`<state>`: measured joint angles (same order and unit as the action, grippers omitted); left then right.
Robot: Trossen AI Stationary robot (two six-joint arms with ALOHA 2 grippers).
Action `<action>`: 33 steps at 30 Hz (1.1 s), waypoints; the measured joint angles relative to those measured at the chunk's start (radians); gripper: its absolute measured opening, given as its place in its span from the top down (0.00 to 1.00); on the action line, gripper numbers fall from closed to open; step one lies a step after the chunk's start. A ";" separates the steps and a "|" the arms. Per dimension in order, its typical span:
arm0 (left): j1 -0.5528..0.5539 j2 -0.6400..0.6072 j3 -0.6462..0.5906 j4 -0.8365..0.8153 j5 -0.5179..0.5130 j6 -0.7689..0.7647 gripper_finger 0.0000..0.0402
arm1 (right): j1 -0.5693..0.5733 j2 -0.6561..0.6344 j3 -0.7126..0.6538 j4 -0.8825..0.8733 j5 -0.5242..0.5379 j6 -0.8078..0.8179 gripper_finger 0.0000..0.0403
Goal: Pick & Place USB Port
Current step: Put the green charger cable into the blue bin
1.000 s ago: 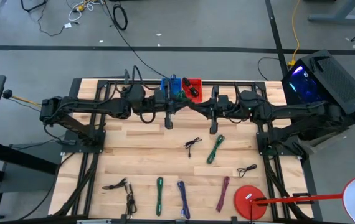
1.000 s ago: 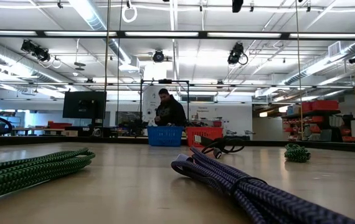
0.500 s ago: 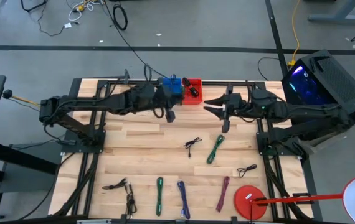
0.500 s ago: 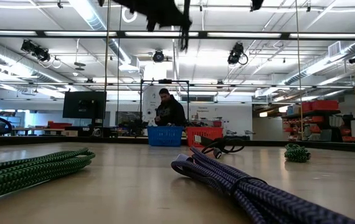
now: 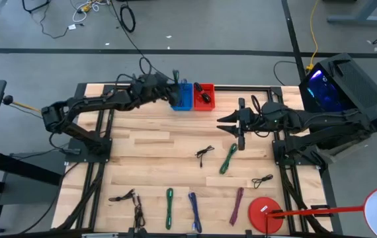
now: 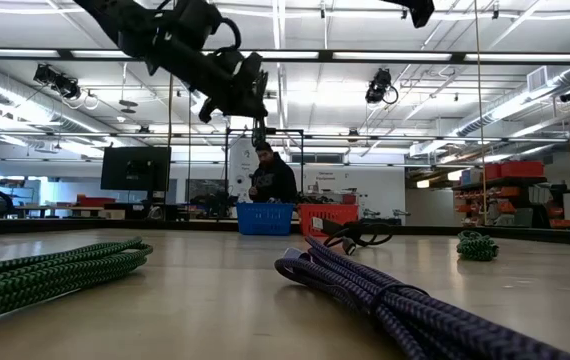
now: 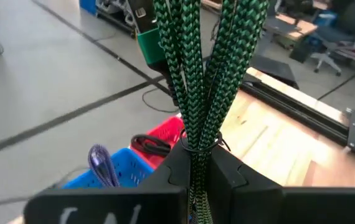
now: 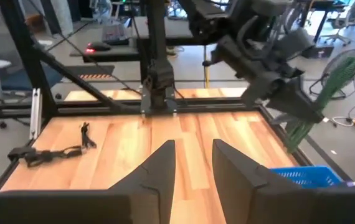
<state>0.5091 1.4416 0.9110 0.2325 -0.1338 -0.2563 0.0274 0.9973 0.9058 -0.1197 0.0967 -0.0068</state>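
Left pincer (image 7: 197,171) pinches a bundled green cable (image 7: 205,74) above the blue bin (image 5: 183,96); right pincer (image 8: 193,162), spread, is empty. Light, floppy cord; grip the tied middle.

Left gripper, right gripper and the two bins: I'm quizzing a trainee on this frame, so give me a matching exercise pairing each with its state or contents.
Things:
1. left gripper
2. right gripper
3. blue bin
4. red bin

States:
A. holds a black cable
B. open, empty, above the table
C. shut on the green cable
D. holds a purple cable

Pairs: 1-C, 2-B, 3-D, 4-A
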 joint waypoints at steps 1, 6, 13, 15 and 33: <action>0.013 0.001 -0.004 -0.005 -0.004 -0.019 0.94 | 0.004 0.010 0.000 0.014 0.000 -0.003 0.73; 0.056 0.036 -0.004 0.022 -0.068 -0.087 0.94 | 0.008 0.055 0.000 0.037 0.000 -0.020 0.73; 0.079 0.160 -0.003 0.076 -0.011 -0.152 0.94 | 0.008 0.127 0.000 0.107 0.000 -0.039 0.73; 0.082 0.199 0.001 0.072 0.000 -0.153 0.94 | 0.008 0.145 0.000 0.110 -0.001 -0.039 0.73; 0.088 0.413 0.126 -0.010 0.040 -0.170 0.94 | 0.014 0.231 0.000 0.124 -0.008 -0.029 0.73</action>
<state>0.5976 1.8545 1.0366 0.2221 -0.0940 -0.4260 0.0410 1.2285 0.9058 0.0040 0.0889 -0.0357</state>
